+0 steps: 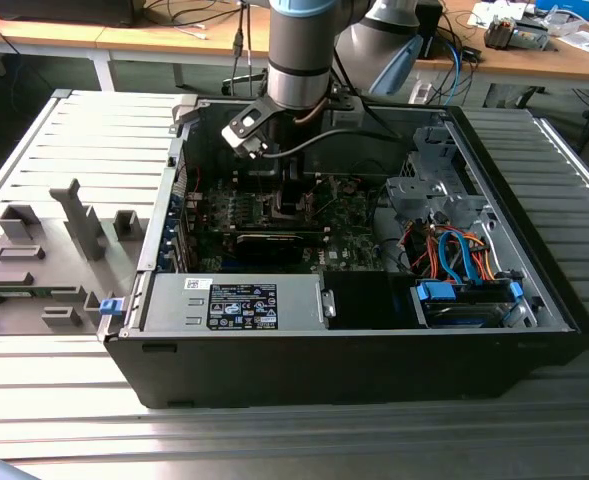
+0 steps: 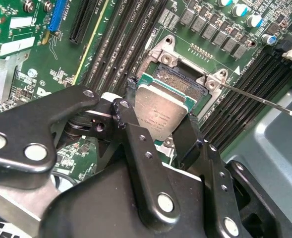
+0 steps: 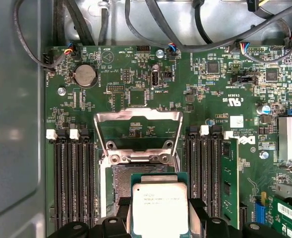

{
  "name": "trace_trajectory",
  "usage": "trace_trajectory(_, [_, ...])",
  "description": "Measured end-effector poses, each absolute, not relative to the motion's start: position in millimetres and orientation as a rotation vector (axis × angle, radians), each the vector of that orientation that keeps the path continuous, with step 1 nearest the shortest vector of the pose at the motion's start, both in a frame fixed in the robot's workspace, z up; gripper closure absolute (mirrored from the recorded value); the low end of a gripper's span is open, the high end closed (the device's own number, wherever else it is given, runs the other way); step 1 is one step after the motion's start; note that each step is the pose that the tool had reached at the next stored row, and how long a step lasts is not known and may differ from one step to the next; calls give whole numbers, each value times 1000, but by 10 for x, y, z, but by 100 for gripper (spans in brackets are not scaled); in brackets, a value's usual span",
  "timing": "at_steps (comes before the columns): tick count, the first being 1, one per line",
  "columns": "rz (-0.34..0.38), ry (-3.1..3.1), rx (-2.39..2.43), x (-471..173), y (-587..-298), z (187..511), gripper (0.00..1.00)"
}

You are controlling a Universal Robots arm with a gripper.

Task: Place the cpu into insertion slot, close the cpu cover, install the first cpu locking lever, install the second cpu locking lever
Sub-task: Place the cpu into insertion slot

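Holding cpu, slatted metal table, desks behind

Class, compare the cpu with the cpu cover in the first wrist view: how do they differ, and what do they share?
The cpu has a solid silver-grey top; the cpu cover is a frame with a cut-out centre. The cpu is held by the gripper partly over the insertion slot; the cpu cover is swung open, untouched. Both are silvery metal and roughly square.
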State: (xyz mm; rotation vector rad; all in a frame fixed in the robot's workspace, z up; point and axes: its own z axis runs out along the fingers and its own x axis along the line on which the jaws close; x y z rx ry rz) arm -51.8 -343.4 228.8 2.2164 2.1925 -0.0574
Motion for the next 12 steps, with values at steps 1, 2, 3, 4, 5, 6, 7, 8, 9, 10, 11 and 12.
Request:
trace_trajectory(1, [-57, 2193, 2216, -518, -3431, 2287, 46])
trace_trajectory(2, [-57, 2192, 2216, -518, -3425, 2286, 46])
trace_trajectory(3, [-58, 2192, 2216, -518, -3414, 2286, 46])
trace_trajectory(4, [-58, 2192, 2216, -518, -3409, 2285, 46])
trace_trajectory(5, [-58, 2192, 2216, -518, -3404, 2285, 46])
trace_trajectory(6, [-58, 2192, 2216, -518, -3397, 2284, 46])
trace_trajectory(7, [-58, 2192, 2216, -518, -3387, 2282, 46])
trace_trajectory(8, [-57, 2192, 2216, -518, -3381, 2277, 46])
trace_trajectory(9, [-57, 2193, 2216, -518, -3377, 2263, 46])
trace_trajectory(10, [-57, 2193, 2216, -518, -3373, 2247, 46])
trace_trajectory(11, [-57, 2193, 2217, -518, -3367, 2236, 46])
trace_trajectory(12, [-57, 2193, 2217, -518, -3349, 2227, 46])
